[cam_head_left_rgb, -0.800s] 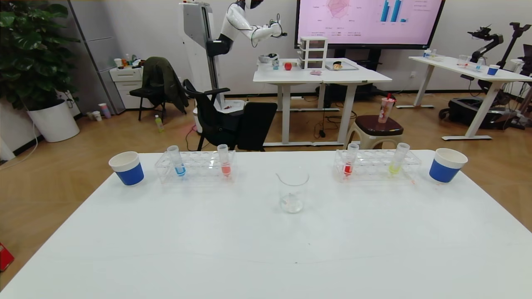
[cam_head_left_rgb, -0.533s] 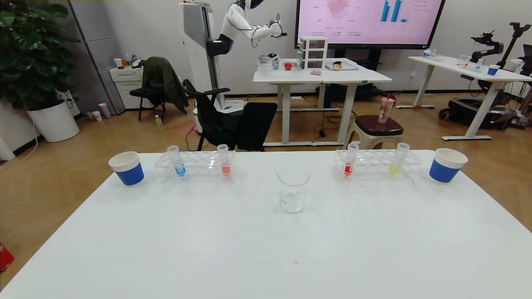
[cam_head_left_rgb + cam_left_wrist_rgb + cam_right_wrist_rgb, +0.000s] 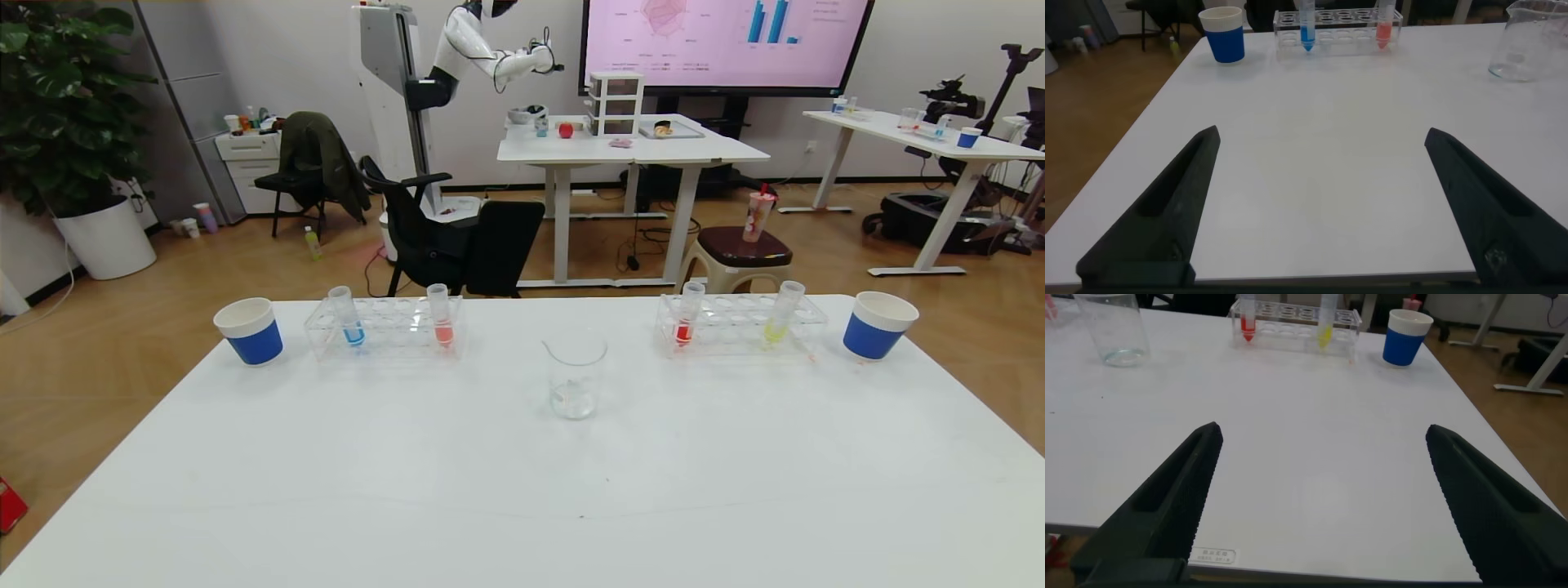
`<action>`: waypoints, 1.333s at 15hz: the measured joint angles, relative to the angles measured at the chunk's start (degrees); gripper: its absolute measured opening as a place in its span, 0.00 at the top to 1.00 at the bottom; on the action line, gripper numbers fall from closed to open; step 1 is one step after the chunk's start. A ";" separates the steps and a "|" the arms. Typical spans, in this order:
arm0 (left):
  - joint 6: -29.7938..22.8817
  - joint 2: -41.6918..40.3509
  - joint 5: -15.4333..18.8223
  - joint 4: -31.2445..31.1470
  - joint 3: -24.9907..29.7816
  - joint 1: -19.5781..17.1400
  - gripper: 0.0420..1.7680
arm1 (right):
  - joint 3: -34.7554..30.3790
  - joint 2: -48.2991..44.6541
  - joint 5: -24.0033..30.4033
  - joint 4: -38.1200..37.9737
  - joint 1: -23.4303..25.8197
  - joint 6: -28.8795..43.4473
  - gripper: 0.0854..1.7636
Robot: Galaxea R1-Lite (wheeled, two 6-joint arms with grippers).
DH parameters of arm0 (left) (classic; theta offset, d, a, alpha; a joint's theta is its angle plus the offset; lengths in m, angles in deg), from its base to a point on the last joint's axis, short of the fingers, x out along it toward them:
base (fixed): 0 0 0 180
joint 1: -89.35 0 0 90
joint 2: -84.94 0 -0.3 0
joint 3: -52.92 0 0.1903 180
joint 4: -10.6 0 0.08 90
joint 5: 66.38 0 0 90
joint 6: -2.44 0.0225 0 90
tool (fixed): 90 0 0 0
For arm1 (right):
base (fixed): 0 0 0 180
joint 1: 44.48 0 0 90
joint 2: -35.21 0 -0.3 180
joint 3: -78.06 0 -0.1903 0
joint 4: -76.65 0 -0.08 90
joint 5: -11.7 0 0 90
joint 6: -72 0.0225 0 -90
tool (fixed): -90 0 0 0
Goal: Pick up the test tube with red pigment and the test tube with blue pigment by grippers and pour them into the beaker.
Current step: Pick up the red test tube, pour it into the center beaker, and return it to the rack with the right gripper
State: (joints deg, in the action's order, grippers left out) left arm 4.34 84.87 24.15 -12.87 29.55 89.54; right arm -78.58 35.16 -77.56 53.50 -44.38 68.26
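Standing upright in the left rack (image 3: 384,327) at the far edge of the surface (image 3: 522,490), the test tube with blue pigment (image 3: 349,317), likely staged within reach of the left hand (image 3: 1319,212): spread wide, empty, low over the near edge. Centred between racks as a shared target, the beaker (image 3: 575,377). Upright in the right rack (image 3: 739,322), the test tube with red pigment (image 3: 686,318). Likewise wide apart and holding nothing, the right hand (image 3: 1323,508).
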 joint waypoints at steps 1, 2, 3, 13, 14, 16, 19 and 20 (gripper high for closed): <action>0.02 0.00 0.00 0.00 0.00 0.00 0.01 | 0.00 0.00 -0.20 0.02 0.00 0.06 0.02; 0.02 0.00 0.00 0.00 0.00 0.00 0.01 | 0.00 0.00 -0.28 0.02 0.00 0.20 0.02; 0.02 0.00 0.00 0.00 0.00 0.00 0.01 | 0.00 0.00 -0.30 0.16 0.00 0.27 0.02; 0.00 0.00 0.00 0.00 0.00 0.00 0.01 | 13.03 17.87 0.49 9.03 -1.74 0.41 0.02; 0.02 0.00 0.00 0.00 0.00 0.00 0.01 | 13.82 22.24 0.52 13.08 -2.16 0.37 0.02; 0.00 0.00 0.00 0.00 0.00 0.00 0.01 | 15.13 32.18 0.73 21.69 -2.85 0.35 0.02; 0.00 0.00 0.00 0.00 0.00 0.00 0.01 | 17.93 48.12 0.90 32.68 -4.21 0.37 0.02; 0.00 0.00 0.00 0.00 0.00 0.00 0.01 | 19.26 53.80 0.93 36.41 -4.61 0.37 0.02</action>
State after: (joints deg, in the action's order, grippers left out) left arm 4.34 84.87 24.15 -12.87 29.55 89.54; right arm -59.32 88.96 -76.63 89.91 -48.99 68.63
